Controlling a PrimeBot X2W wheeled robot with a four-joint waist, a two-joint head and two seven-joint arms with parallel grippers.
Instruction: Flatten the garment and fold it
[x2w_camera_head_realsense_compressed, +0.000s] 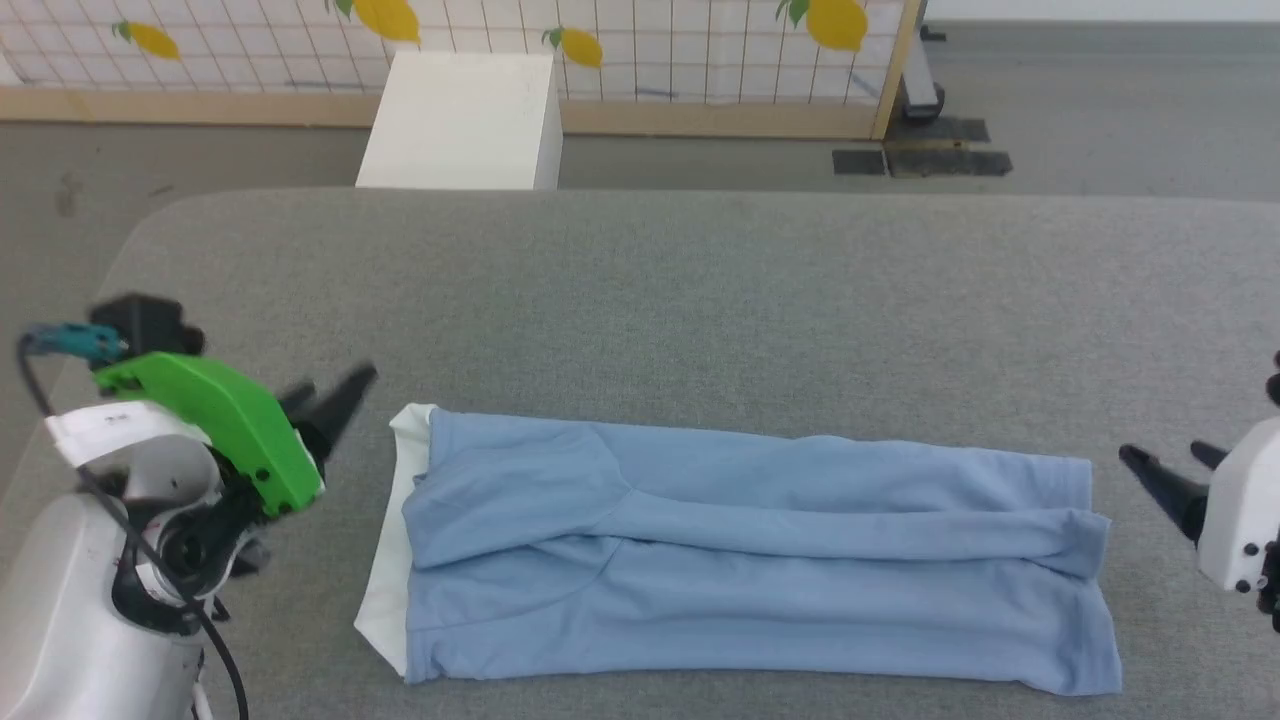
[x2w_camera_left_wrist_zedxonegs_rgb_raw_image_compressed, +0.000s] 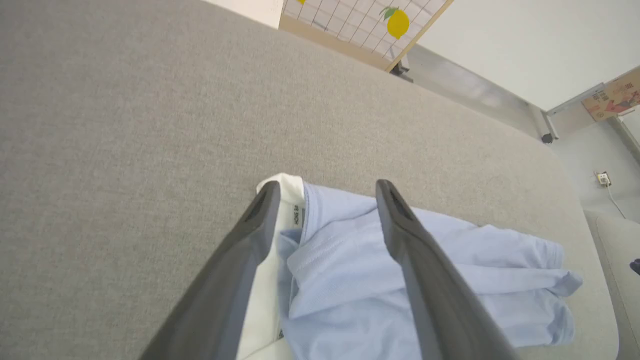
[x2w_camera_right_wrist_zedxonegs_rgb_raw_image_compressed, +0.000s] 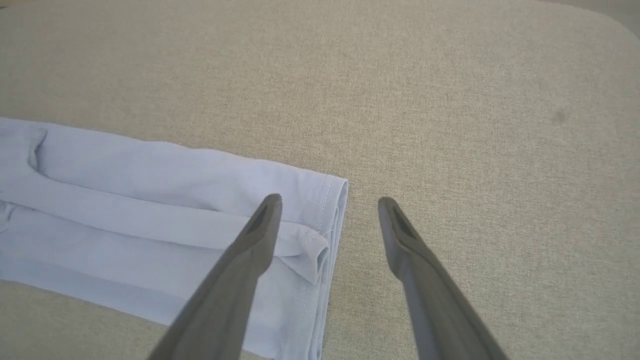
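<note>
Light blue soft knit polo shirt (x2w_camera_head_realsense_compressed: 750, 560), folded lengthwise into a long narrow band, lies flat on the grey fabric-covered table (x2w_camera_head_realsense_compressed: 640, 290). It is close to the table's near edge and runs parallel to it. Its white collar band (x2w_camera_head_realsense_compressed: 395, 540) forms the end toward the table's left edge, and the stitched hem forms the end toward the right edge. One sleeve is laid along the middle of the band as a raised ridge.

The left gripper (x2w_camera_head_realsense_compressed: 335, 395), on a wrist with a bright green plastic cover (x2w_camera_head_realsense_compressed: 215, 410), sits just off the collar end with its two dark fingers spread and nothing between them. In the left wrist view the spread fingers of that gripper (x2w_camera_left_wrist_zedxonegs_rgb_raw_image_compressed: 326, 185) frame the collar and a small neck label on the shirt (x2w_camera_left_wrist_zedxonegs_rgb_raw_image_compressed: 340, 280).

The right gripper (x2w_camera_head_realsense_compressed: 1160, 452) sits just beyond the hem end, its fingers likewise parted and empty. In the right wrist view one finger of this gripper (x2w_camera_right_wrist_zedxonegs_rgb_raw_image_compressed: 329, 200) crosses over the hem corner of the shirt (x2w_camera_right_wrist_zedxonegs_rgb_raw_image_compressed: 150, 200) and the other lies over bare table.

Beyond the table's far edge stand a white rectangular box (x2w_camera_head_realsense_compressed: 460, 120) and a wood-framed lattice screen printed with yellow lemons (x2w_camera_head_realsense_compressed: 700, 50).
</note>
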